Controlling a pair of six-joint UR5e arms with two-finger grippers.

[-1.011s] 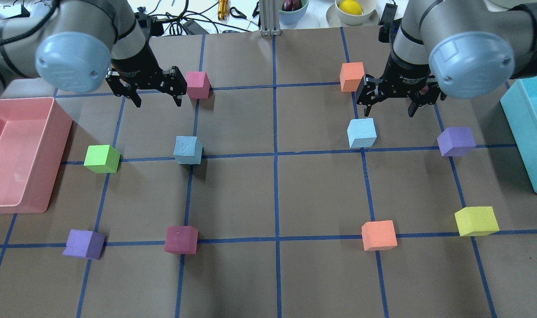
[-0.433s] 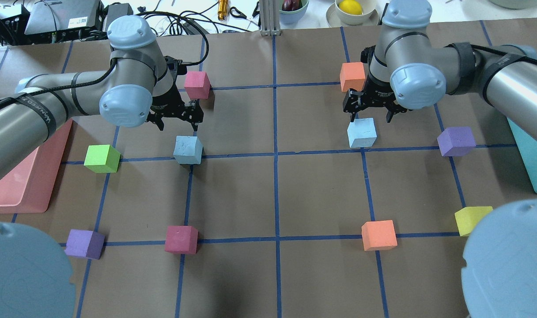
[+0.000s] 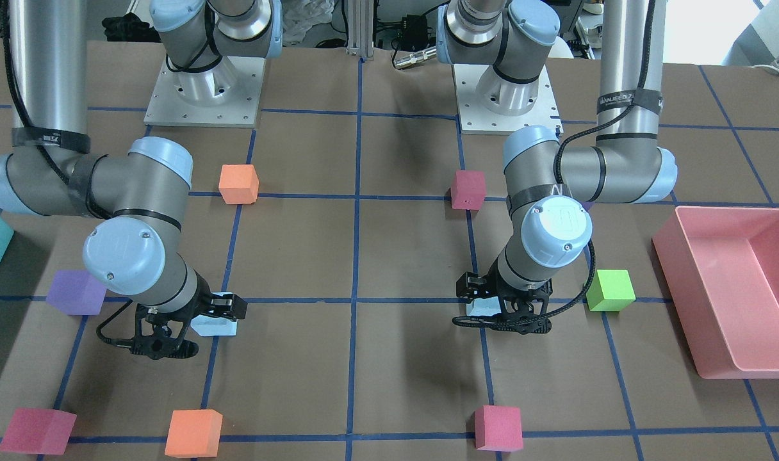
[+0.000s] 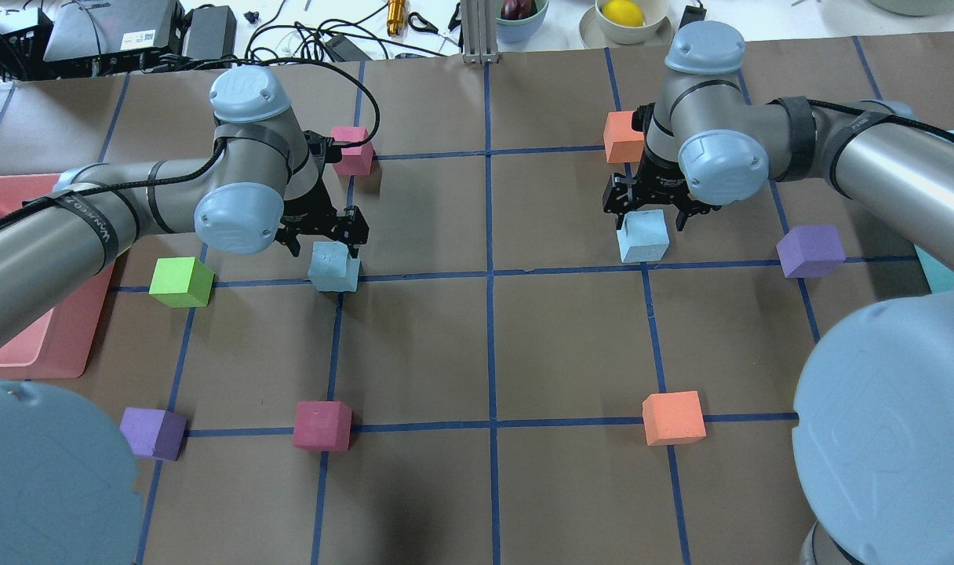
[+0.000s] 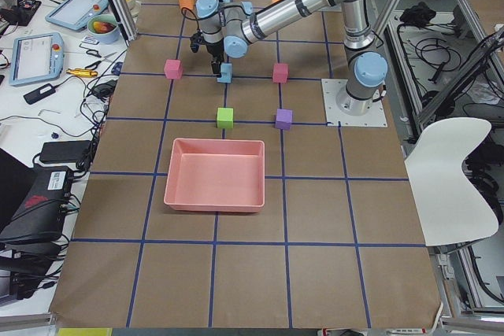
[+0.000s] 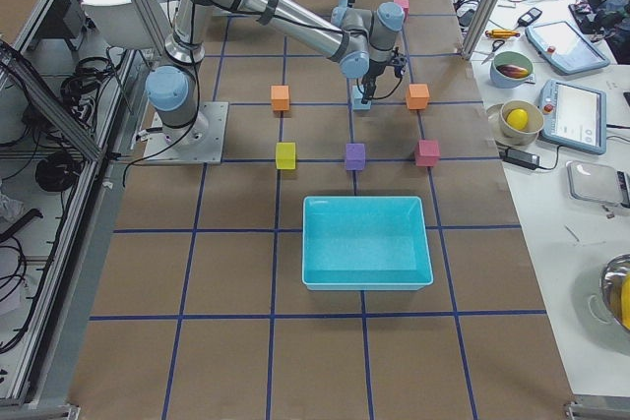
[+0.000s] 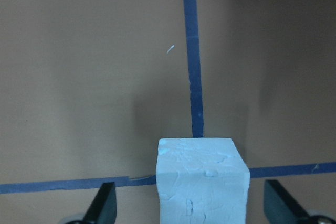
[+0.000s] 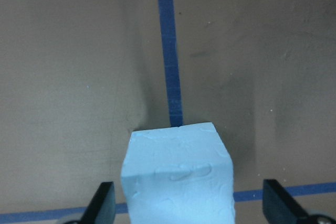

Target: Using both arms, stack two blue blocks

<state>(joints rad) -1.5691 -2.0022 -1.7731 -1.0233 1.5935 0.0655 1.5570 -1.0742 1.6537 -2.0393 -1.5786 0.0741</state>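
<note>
Two-arm approach, both tools low over their targets. We see the left tool [image 4: 326, 251] spread wide and straddling the left blue block [image 4: 334, 271], which sits on the surface [image 4: 571, 345] at a crossing of the blue tape [image 4: 490, 353] lines. In the left wrist view a clear gap separates each finger [image 7: 102, 205] from the block's sides. The right tool [image 4: 652, 223] is likewise released (fingers apart, clear of the foam) about the right blue block [image 4: 642, 242]. This block rests on the surface just beside another tape crossing. The two blocks lie well apart, one in each half of the surface.
</note>
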